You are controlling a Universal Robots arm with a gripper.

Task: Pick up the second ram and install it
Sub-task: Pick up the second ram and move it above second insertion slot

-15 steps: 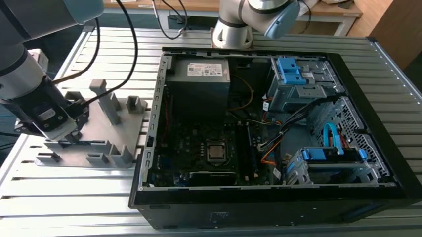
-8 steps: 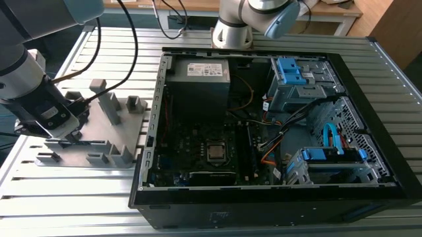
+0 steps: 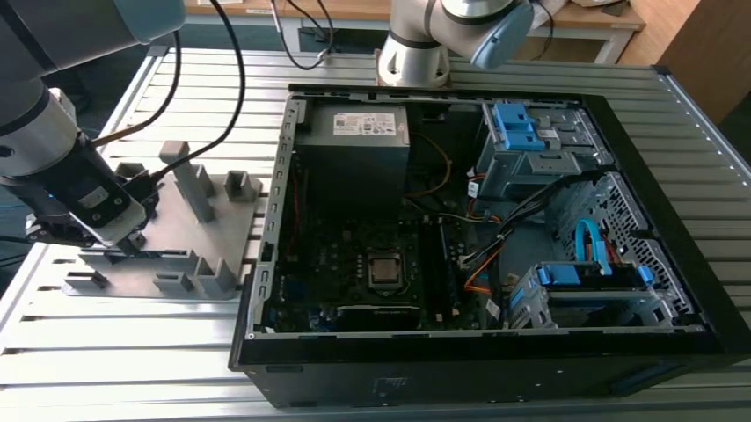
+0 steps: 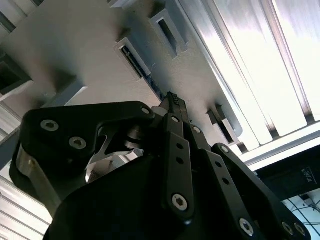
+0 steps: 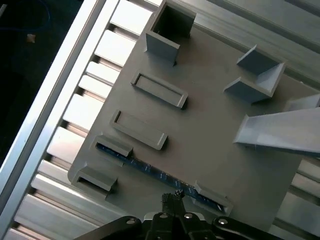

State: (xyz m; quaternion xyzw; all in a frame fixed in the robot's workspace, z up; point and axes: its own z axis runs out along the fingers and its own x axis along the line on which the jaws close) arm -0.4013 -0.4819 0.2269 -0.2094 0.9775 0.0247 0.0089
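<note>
Pincer (image 5: 172, 196) looks clenched on the ram (image 5: 142, 166). Both wrist views show its tips drawn together over the strip's upper edge, near the middle of its length.

The ram stands on edge in an outer slot of the grey fixture (image 3: 223, 224). In the exterior view the fixture lies on the slatted table (image 3: 118, 369) at 9 o'clock from the open case (image 3: 493, 114), and the slot runs along the fixture's 6 o'clock side. Small end blocks of the fixture hold both ends of the strip.

The ram's long axis lies level along that slot, running roughly from 9 to 3 o'clock in the exterior view. Its flat faces are upright and its thin top edge is turned toward the pincer. The lower edge is sunk in the slot and hidden.

I judge the ram to be very light and stiff, but thin and fragile. A twist or a bend across its length could crack the board or knock a chip loose. The faces are smooth, so a weak pinch may let it slide. The best hold is across the two flat faces, just under the top edge at mid-length, so that it hangs level. A grip nearer one end would likely let the far end sag and jam against the slot wall.
</note>
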